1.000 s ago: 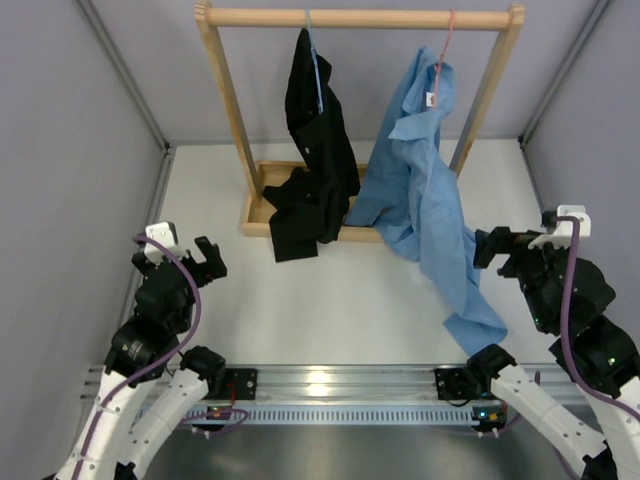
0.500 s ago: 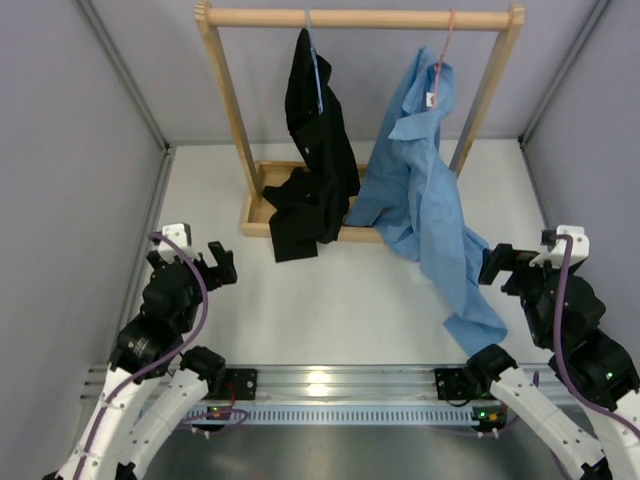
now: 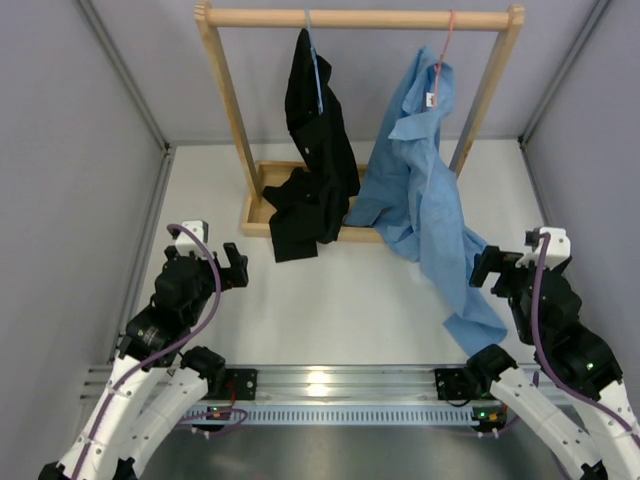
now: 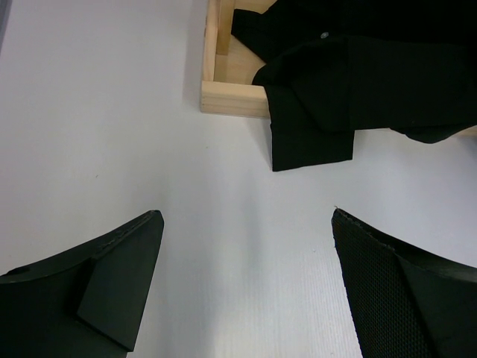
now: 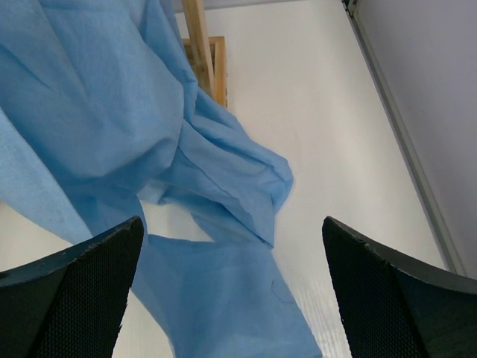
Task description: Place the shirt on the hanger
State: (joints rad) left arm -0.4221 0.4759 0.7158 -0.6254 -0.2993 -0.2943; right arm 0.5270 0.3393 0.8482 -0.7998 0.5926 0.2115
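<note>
The light blue shirt hangs from the pink hanger on the right of the wooden rail, and its long tail trails down onto the table. Close up in the right wrist view, the shirt lies crumpled in front of and below my fingers. My right gripper is open just right of the shirt's tail, with nothing between its fingers. My left gripper is open over bare table on the left, holding nothing.
A black garment hangs on a blue hanger at the left of the wooden rack, spilling over the rack's base tray. Grey walls close in both sides.
Both arms have moved lower. The left gripper shifted right, the right gripper came almost straight down. Both stayed open. The shirt has not moved.
</note>
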